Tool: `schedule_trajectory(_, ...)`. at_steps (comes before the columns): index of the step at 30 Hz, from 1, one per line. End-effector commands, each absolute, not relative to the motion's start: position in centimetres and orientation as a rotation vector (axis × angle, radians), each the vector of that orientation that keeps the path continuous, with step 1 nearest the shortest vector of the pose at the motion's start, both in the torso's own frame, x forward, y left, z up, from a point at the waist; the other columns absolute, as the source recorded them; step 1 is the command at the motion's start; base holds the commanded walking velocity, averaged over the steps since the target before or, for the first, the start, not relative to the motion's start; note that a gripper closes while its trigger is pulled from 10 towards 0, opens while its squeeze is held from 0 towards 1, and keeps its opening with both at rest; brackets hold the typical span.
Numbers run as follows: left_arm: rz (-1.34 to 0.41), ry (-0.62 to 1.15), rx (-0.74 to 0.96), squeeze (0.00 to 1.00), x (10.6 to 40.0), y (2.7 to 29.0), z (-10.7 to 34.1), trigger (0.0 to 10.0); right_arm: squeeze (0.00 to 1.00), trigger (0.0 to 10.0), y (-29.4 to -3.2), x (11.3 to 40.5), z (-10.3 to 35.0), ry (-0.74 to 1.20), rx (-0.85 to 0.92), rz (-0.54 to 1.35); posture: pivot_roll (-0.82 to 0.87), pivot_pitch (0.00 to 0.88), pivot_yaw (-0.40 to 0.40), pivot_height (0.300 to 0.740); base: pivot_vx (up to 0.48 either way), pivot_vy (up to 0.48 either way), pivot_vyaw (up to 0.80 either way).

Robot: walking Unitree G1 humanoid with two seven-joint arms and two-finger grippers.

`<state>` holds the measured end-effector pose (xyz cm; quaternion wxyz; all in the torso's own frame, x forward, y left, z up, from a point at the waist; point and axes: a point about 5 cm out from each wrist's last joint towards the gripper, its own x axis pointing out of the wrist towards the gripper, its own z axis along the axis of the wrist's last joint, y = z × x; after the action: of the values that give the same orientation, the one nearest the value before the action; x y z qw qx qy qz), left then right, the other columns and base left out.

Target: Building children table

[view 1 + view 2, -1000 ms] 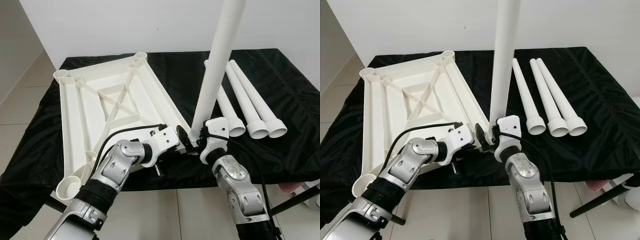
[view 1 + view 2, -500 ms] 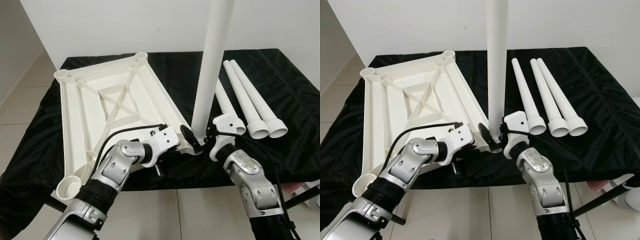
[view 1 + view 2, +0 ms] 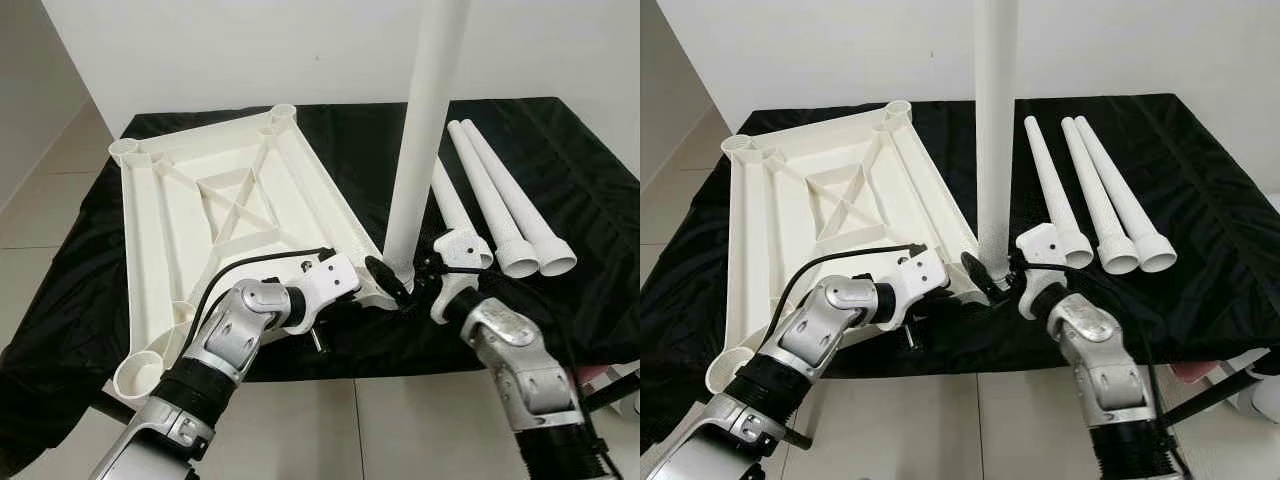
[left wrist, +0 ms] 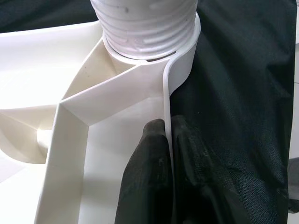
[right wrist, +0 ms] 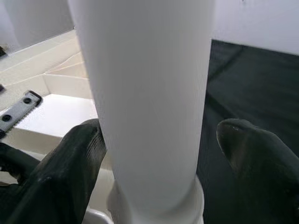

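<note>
A black cloth [image 3: 560,180] covers the work surface, and the white plastic tabletop [image 3: 220,220] lies upside down on it, ribbed underside up, with a round socket at each corner. The corner socket [image 4: 180,70] nearest the robot's right side is the landmark here. A long white table leg [image 3: 425,130] stands upright in that socket, its ribbed lower end seated in the collar. It now stands about as straight as half a second ago, and much straighter than a second ago, when it leaned away to the right.

Three more white legs [image 3: 500,205] lie side by side on the cloth to the right of the socket, flared ends toward the robot, unmoved since the earlier frames.

The left gripper [image 4: 169,158] sits just left of the socket, its two black fingers pinched together on the thin outer rim of the tabletop, one finger on each side of the wall. It has kept that clamp throughout.

The right gripper [image 5: 163,154] is at the foot of the upright leg, right beside the socket. Its fingers [image 5: 70,163] are spread apart: one touches the leg's side, the other stands clear of it with dark cloth showing between. The right arm has swung outward to the right since a second ago, when its wrist sat tight under the leg.
</note>
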<state>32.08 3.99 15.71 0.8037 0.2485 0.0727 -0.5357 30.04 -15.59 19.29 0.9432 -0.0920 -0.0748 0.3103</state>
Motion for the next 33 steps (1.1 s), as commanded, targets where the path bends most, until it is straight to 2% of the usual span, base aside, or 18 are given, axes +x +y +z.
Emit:
schedule_trajectory(1, -1.054, 0.086, 0.532, 0.0, 32.8, 4.3, 16.7, 10.0, 0.0, 10.0, -15.7, 30.1, 19.4, -0.161, -0.195, 0.68, -0.12, 0.125, 0.082, 0.74, 0.0, 0.0, 0.0)
schedule_trajectory(9, -1.054, 0.087, 0.531, 0.0, 32.8, 4.3, 16.7, 10.0, 0.0, 10.0, -16.0, 30.3, 19.7, -0.164, -0.203, 0.717, -0.12, 0.125, 0.082, 0.74, 0.0, 0.0, 0.0)
schedule_trajectory(15, -1.052, 0.085, 0.533, 0.0, 32.8, 4.3, 16.7, 10.0, 0.0, 10.0, -16.1, 30.5, 20.0, -0.158, -0.22, 0.826, -0.12, 0.127, 0.085, 0.74, 0.0, 0.0, 0.0)
schedule_trajectory(33, -1.054, 0.083, 0.534, 0.0, 32.8, 4.3, 16.8, 10.0, 0.0, 10.0, -16.4, 31.3, 20.8, -0.172, -0.249, 0.874, -0.12, 0.129, 0.086, 0.74, 0.0, 0.0, 0.0)
